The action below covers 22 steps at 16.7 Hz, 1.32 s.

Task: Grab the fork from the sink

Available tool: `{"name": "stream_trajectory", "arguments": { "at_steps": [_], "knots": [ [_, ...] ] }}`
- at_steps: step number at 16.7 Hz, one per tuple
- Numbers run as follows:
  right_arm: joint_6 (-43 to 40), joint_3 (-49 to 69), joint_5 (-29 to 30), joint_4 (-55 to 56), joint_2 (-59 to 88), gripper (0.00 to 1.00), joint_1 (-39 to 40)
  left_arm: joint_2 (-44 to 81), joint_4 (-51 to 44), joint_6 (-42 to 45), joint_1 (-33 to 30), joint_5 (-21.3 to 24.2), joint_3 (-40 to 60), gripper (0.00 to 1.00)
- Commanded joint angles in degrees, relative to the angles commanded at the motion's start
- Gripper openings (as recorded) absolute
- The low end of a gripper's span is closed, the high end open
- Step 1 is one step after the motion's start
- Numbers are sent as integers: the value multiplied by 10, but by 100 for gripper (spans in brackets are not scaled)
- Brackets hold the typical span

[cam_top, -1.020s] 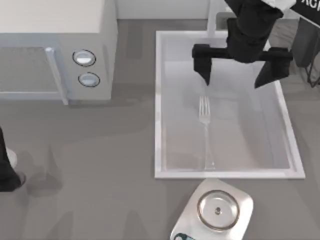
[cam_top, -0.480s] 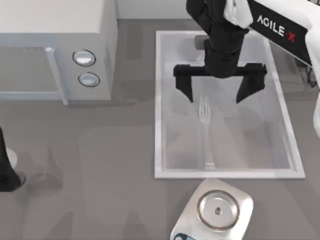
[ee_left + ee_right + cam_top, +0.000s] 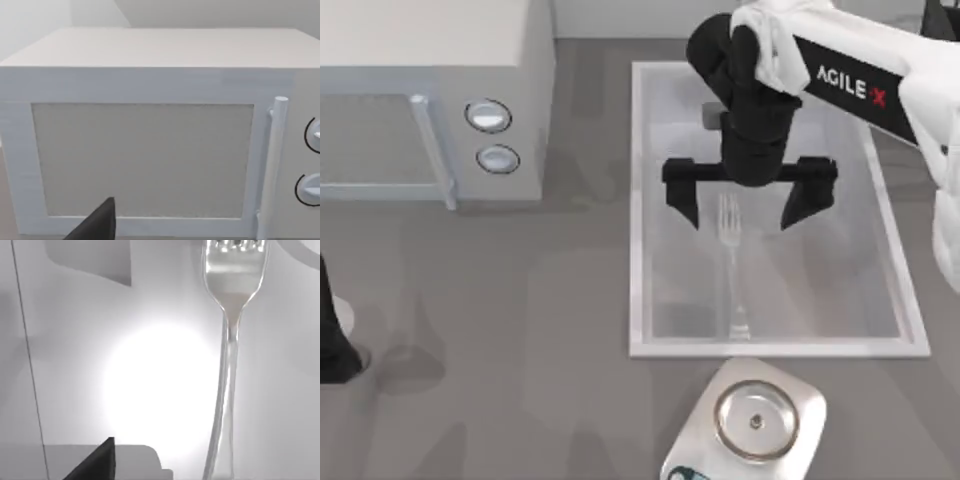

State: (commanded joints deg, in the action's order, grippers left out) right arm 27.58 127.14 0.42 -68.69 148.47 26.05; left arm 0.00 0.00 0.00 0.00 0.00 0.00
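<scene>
Overhead, right gripper hangs spread wide over the fork lying flat in the sink, tines at 12 o'clock; left wrist sees microwave; right wrist shows thin, stiff, likely slippery metal, so pinch mid-handle.

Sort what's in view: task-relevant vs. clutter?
In the job:
- slim silvery metal fork, flat on the sink floor
- pale grey-white rectangular sink
- right gripper, open, fingers either side of the fork's tines

Lying about:
- boxy white microwave with two round knobs
- silver square scale with a round pan
- left gripper, parked at the table's left edge
</scene>
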Motion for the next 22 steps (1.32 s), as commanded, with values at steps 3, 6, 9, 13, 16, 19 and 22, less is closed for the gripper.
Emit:
{"name": "stream_trajectory", "arguments": {
  "at_steps": [3,6,9,13,16,19,22],
  "knots": [
    [1,-51,1,88,30,100,1,0,0,0,0,0,0,100],
    [1,-91,1,151,56,100,2,0,0,0,0,0,0,100],
    [1,-101,1,163,62,100,3,0,0,0,0,0,0,100],
    [1,-101,1,163,62,85,3,0,0,0,0,0,0,100],
    [1,-101,1,163,62,62,3,0,0,0,0,0,0,100],
    [1,-101,1,163,62,40,3,0,0,0,0,0,0,100],
    [1,-101,1,163,62,17,3,0,0,0,0,0,0,100]
  ]
}}
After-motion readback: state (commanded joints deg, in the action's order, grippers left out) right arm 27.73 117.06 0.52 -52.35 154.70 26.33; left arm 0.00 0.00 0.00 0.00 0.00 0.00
